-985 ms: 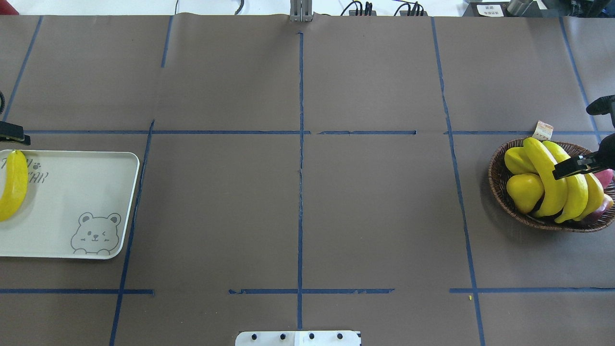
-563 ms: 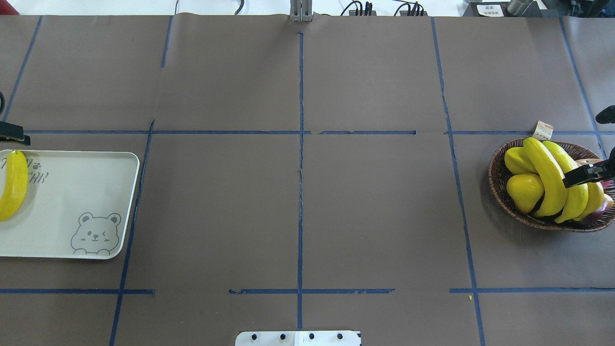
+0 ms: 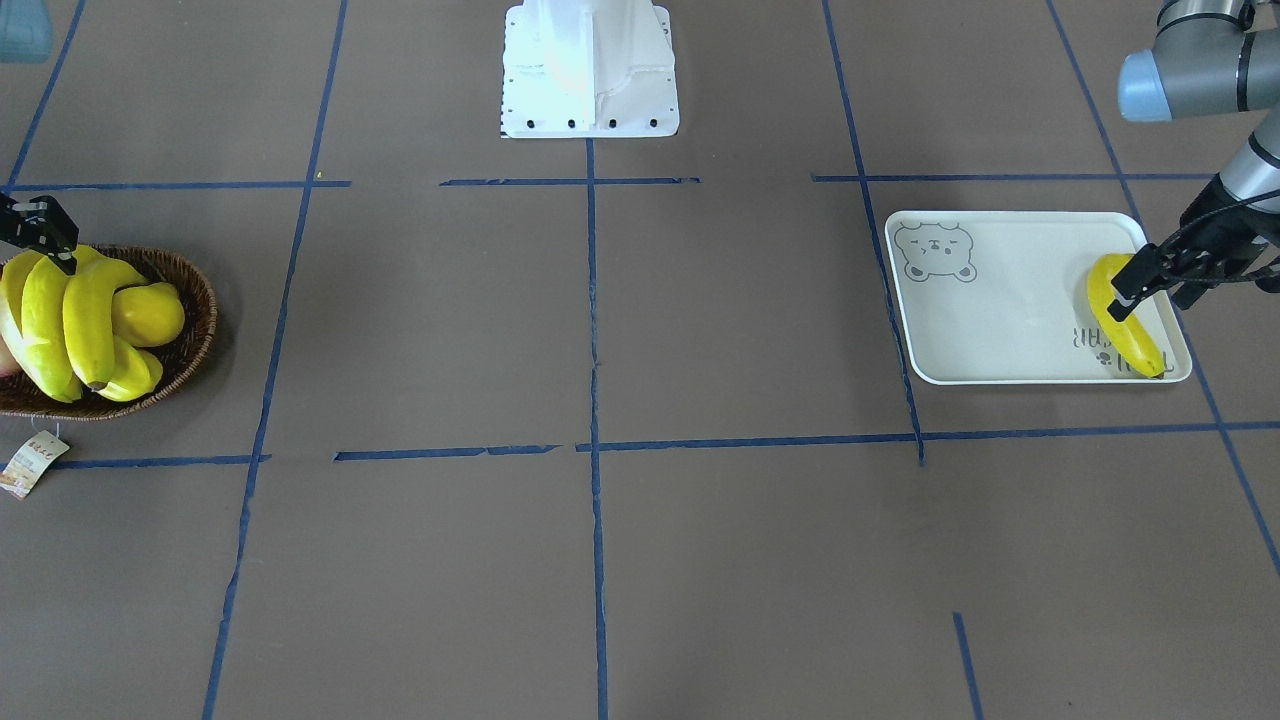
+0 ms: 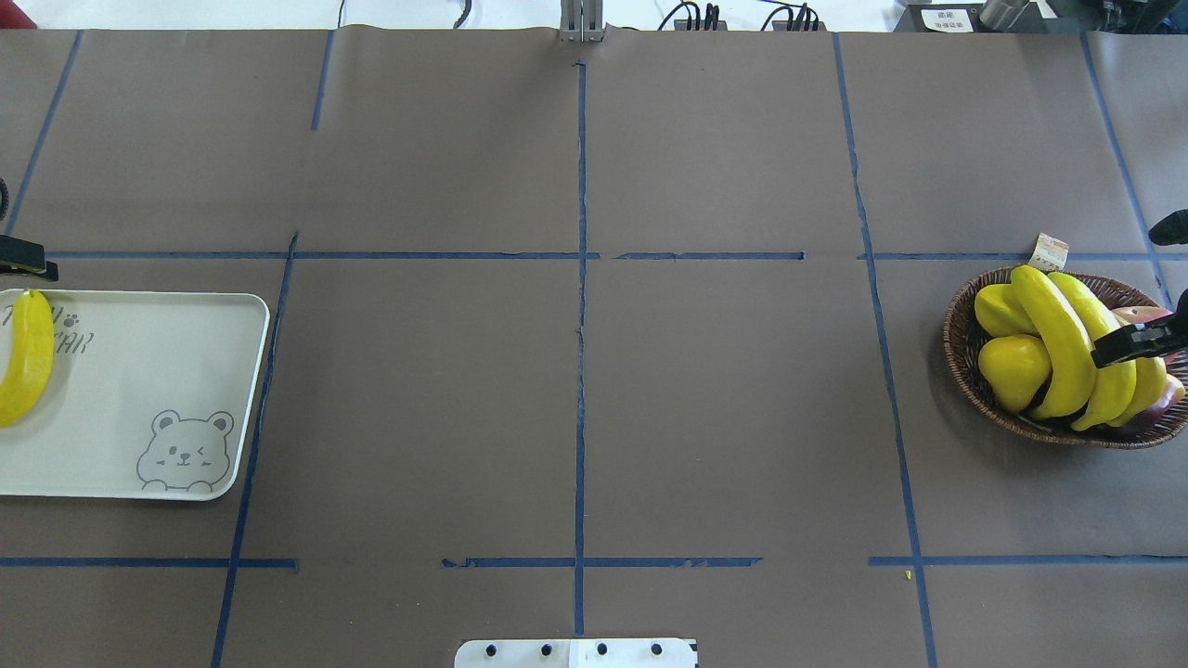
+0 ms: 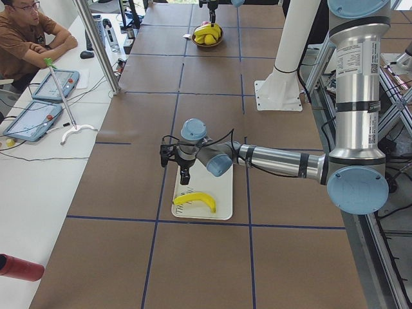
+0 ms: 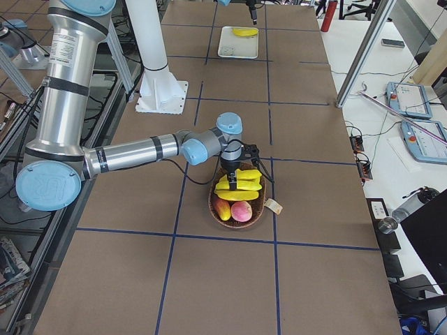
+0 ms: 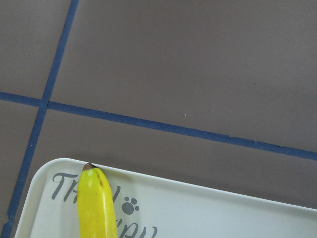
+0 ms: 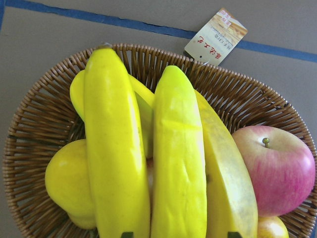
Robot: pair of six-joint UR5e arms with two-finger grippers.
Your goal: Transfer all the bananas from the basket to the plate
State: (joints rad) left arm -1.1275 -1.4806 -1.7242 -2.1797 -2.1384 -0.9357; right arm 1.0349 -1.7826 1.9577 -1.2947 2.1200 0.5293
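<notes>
Right claw (image 4: 1123, 345) has slid outward over the basket (image 4: 956, 353) and now hangs spread open astride the middle banana (image 8: 178, 158), not gripping, so second pickup looks next; one banana (image 3: 1135, 340) lies on the plate (image 3: 1000, 320), left claw (image 3: 1125, 290) above it, opening unclear.

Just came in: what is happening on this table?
A two-armed robot is moving bananas from the wicker basket to the white tray. One banana lies on the tray, with the open left gripper close by. Three bananas are in the basket; the open right gripper is poised over the middle one.
</notes>
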